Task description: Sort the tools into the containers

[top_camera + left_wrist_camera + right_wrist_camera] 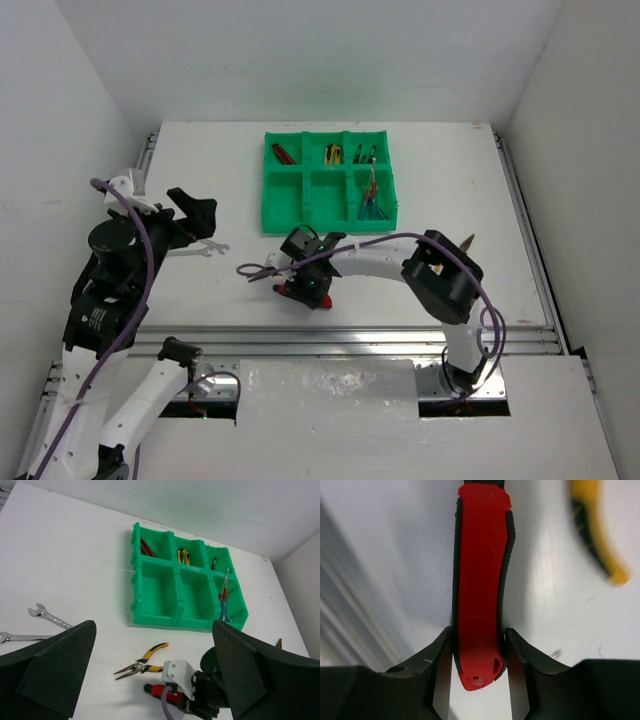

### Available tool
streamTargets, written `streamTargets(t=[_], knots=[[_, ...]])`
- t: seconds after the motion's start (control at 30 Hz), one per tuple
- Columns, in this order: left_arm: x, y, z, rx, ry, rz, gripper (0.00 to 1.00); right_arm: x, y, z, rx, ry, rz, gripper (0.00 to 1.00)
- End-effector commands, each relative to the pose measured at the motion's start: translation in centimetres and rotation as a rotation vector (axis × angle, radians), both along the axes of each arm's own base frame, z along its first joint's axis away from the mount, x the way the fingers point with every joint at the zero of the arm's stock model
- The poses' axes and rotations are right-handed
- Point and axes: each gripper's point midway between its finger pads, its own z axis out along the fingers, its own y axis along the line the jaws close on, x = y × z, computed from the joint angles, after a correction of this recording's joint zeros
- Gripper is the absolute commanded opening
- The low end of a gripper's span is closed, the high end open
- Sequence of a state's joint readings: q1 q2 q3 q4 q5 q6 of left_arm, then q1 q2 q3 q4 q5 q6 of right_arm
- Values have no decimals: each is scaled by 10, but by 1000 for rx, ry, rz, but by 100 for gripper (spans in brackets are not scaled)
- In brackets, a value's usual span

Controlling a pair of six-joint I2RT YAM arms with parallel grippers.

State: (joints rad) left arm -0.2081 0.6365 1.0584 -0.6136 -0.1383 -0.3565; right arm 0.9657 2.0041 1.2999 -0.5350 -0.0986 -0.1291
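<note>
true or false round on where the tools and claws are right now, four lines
The right claw grips the red utility knife. True.
The yellow-handled pliers lie in the green tray. False: they lie on the table, outside the tray.
The left claw holds a wrench. False: it is open and empty; the wrench lies on the table.
The tray's near-left compartment is empty. True.
</note>
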Motion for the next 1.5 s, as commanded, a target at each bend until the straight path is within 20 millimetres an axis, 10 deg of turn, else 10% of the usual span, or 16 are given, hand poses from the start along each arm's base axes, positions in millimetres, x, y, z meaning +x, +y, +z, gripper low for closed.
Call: streamTargets(t=[0.0, 0.2, 0.37, 0.43, 0.73, 0.8, 0.97, 1.1, 1.13, 1.23, 1.47], knots=[[-3, -6, 6, -33, -27, -30, 100, -36, -6, 22, 84, 83, 59, 18], [1, -46, -26, -250, 12, -174, 100, -48, 10, 96, 434, -16, 86, 16], [4, -105, -52, -520, 18, -449, 100, -5, 19, 152, 639, -151, -202, 8], [4, -115, -50, -558, -19, -477, 100, 19, 11, 172, 681, -224, -422, 4], [11, -181, -51, -592, -14, -645, 100, 14, 20, 244, 924, -248, -418, 7], [18, -186, -61, -597, 14, -634, 95, 13, 18, 250, 945, -255, -422, 8], [24, -195, -70, -603, 45, -644, 31, 14, 16, 251, 951, -261, -431, 11], [37, -193, -73, -573, 59, -596, 1, 13, 13, 246, 951, -260, -443, 22], [44, -189, -73, -565, 53, -553, 0, 13, 11, 243, 950, -264, -446, 30], [78, -171, -83, -499, 81, -357, 0, 21, -10, 235, 907, -318, -544, 99], [205, -107, -111, -339, 183, 24, 0, 30, -85, 215, 724, -451, -771, 99]])
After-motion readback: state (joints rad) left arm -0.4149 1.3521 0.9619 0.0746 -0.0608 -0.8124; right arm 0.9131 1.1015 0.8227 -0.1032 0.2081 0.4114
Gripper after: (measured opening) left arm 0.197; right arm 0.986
